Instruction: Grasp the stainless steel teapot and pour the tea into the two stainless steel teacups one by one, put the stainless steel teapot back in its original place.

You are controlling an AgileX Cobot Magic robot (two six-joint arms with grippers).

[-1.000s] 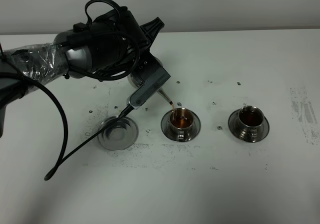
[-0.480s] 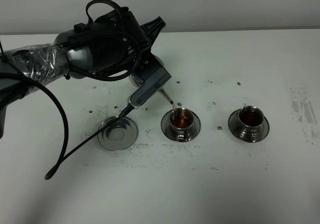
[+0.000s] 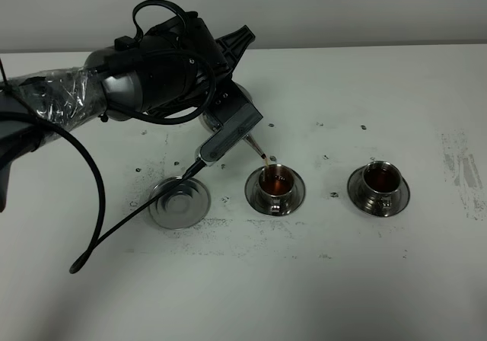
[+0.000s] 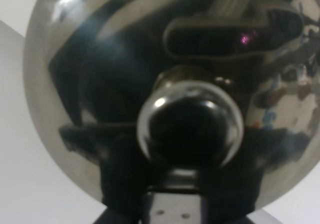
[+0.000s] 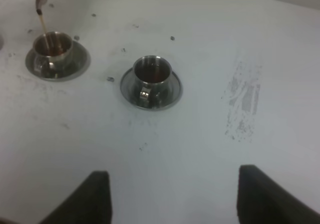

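Exterior high: shiny stainless steel teapot (image 3: 242,97), tilted, clamped in your left jaws, spout streaming tea (image 3: 264,160) into the nearer small steel teacup (image 3: 275,195). Round steel saucer (image 3: 179,202) sits empty just beside that cup, on your left arm's side: probable return spot.
Left wrist: teapot's lid knob (image 4: 190,129) fills view.
Right wrist: your right jaws wide, empty; farther teacup (image 5: 151,78) holds tea.

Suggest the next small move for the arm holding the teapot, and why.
Probably tip the teapot back upright to cut the stream. The cup under its spout looks nearly full, and the other cup already holds tea. The bare saucer beside them awaits the pot.
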